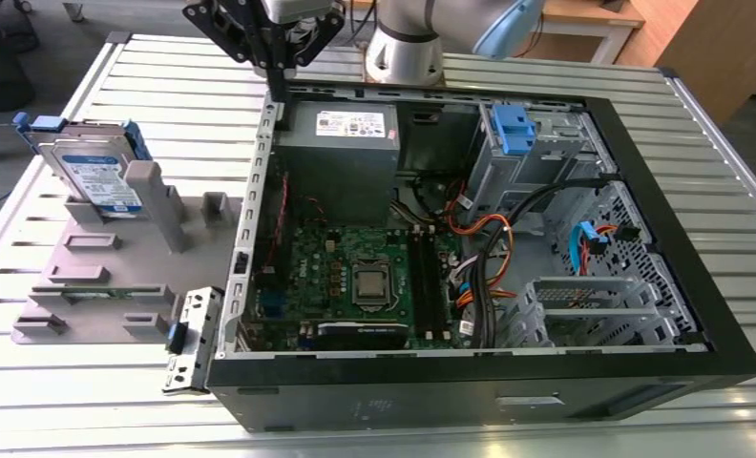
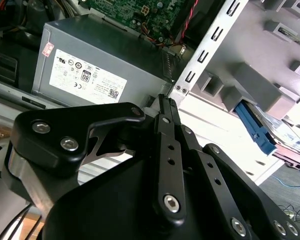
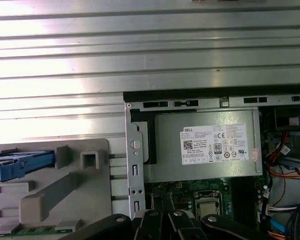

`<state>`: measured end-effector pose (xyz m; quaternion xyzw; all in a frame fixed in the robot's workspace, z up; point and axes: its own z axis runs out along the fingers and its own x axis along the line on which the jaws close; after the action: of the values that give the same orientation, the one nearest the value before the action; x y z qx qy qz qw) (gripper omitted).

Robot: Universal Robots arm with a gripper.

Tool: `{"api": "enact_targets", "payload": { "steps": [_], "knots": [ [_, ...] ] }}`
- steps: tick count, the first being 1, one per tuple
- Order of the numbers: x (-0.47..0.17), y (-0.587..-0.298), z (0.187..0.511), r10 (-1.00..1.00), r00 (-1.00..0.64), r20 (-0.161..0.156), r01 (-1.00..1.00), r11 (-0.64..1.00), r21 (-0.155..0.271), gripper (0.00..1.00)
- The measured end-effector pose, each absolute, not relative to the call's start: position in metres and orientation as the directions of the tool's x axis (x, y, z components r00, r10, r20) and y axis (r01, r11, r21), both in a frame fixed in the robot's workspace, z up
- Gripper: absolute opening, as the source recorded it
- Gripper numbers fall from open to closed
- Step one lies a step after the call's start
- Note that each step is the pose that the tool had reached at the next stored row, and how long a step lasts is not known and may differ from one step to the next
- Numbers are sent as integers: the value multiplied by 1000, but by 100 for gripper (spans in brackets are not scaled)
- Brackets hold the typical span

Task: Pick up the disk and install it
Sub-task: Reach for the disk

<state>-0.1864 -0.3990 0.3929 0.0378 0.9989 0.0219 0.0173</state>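
Observation:
The disk (image 1: 92, 176), silver with a blue-and-white label and blue rails, leans upright in a grey fixture (image 1: 98, 286) at the exterior view's left, beside the open computer case (image 1: 480, 382). Its blue rail shows in both wrist views (image 2: 255, 125) (image 3: 20, 165). My gripper (image 1: 280, 69) hangs above the case's far left corner, apart from the disk, with its black fingers together and nothing between them. The same shut fingers appear in both wrist views (image 2: 163, 102) (image 3: 162, 222).
Inside the case lie a grey power-supply box (image 1: 340, 143) (image 2: 100, 65) (image 3: 205, 145), a green motherboard (image 1: 352, 277), loose cables (image 1: 506, 248) and a metal drive bay with a blue latch (image 1: 512, 129). Everything rests on a ribbed metal table (image 1: 98, 410).

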Motion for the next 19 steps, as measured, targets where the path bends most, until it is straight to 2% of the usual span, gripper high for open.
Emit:
{"api": "enact_targets", "payload": {
  "steps": [19],
  "knots": [
    [-193,-399,393,76,-997,-33,75,996,45,11]
  ]
}}
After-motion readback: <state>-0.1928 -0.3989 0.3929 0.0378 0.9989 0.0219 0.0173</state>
